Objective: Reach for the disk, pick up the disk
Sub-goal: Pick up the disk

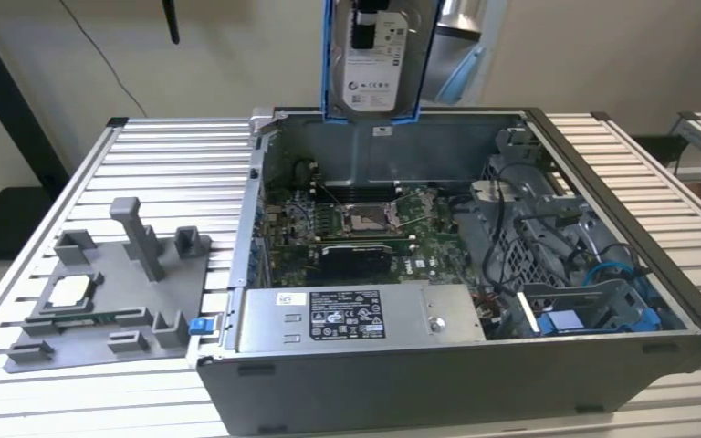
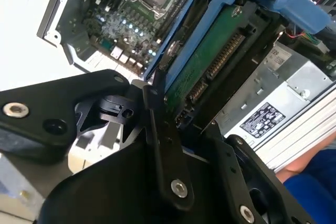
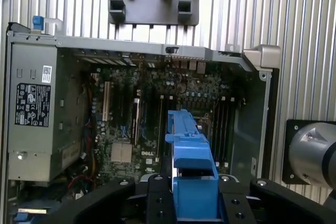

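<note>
The disk (image 1: 375, 64), a silver-grey drive with a white label in a bright blue bracket, hangs upright above the back wall of the open computer case (image 1: 448, 383) in the exterior view. My gripper (image 2: 191, 124) is shut on it, with black fingers (image 2: 163, 150) clamped on both of its sides. The disk's green circuit-board face (image 2: 210, 72) and blue bracket show in the second wrist view. In the first wrist view the blue-framed disk (image 3: 191, 161) stands out from my gripper (image 3: 194, 198), high over the motherboard (image 3: 173, 114).
The case lies open on a slatted aluminium table (image 1: 168, 164), with the motherboard (image 1: 357, 228), a power supply (image 1: 350, 315) and a blue bay (image 1: 564, 324) inside. A grey fixture plate (image 1: 107, 292) holding a small square chip (image 1: 68, 290) lies at the exterior view's left.
</note>
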### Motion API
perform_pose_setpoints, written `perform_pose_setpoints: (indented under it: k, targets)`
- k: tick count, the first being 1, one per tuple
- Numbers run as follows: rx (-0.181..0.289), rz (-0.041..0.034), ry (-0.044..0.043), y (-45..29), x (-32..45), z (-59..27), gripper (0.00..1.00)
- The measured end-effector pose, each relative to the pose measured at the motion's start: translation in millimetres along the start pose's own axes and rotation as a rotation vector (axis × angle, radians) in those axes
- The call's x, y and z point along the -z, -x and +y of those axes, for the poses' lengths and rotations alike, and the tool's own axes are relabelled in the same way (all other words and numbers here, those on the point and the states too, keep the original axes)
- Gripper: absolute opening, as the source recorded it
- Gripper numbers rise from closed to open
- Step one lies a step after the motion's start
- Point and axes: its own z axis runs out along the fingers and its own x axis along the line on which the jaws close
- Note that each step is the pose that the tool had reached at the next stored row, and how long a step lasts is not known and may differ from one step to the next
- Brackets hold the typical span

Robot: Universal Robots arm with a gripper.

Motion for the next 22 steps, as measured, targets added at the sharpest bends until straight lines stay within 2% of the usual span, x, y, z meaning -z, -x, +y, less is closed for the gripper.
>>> perform_pose_setpoints:
  k: [10, 22]
  targets:
    - [0.0, 0.0032, -0.0008, -4.9, 0.5, -12.0, 0.0]
    - [0.0, 0.0041, -0.0007, -17.8, 1.6, -36.6, 0.0]
